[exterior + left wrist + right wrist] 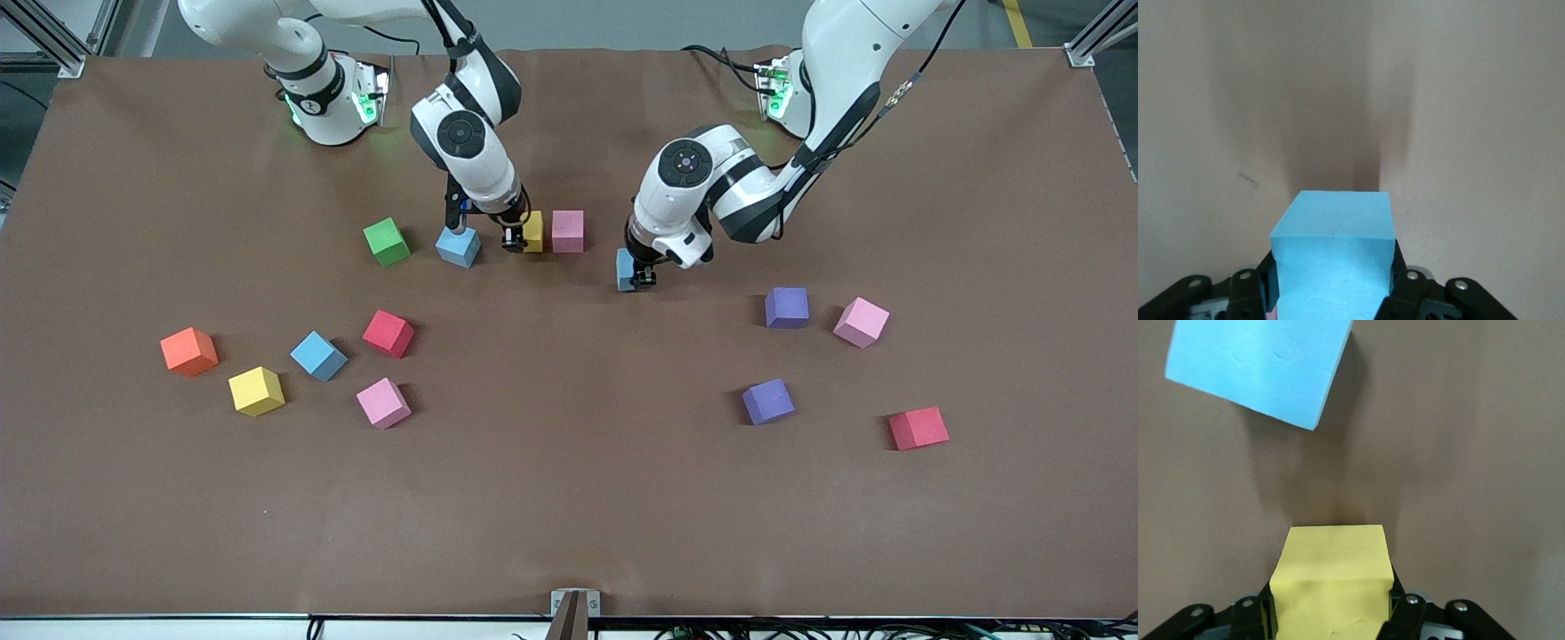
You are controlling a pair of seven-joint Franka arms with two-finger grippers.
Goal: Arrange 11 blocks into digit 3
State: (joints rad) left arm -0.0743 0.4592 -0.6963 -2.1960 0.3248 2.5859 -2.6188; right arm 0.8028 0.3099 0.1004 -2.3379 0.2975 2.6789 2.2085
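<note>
My right gripper [514, 236] [1331, 605] is shut on a yellow block [532, 231] [1333, 577], held low right beside a pink block [567, 231]. A light blue block [459, 246] [1258, 367] lies tilted just toward the right arm's end from it. My left gripper [637, 274] [1335, 283] is shut on another light blue block [626, 268] [1335, 257], low over the table and a gap away from the pink block. Loose blocks lie nearer the front camera: red [388, 333], light blue [317, 356], pink [383, 402], yellow [256, 390], purple [787, 308], pink [861, 322], purple [768, 401], red [918, 428].
A green cube [387, 241] sits beside the tilted light blue block, toward the right arm's end. An orange cube [188, 351] lies by the loose yellow one. The brown table mat [569, 498] stretches bare toward the front camera.
</note>
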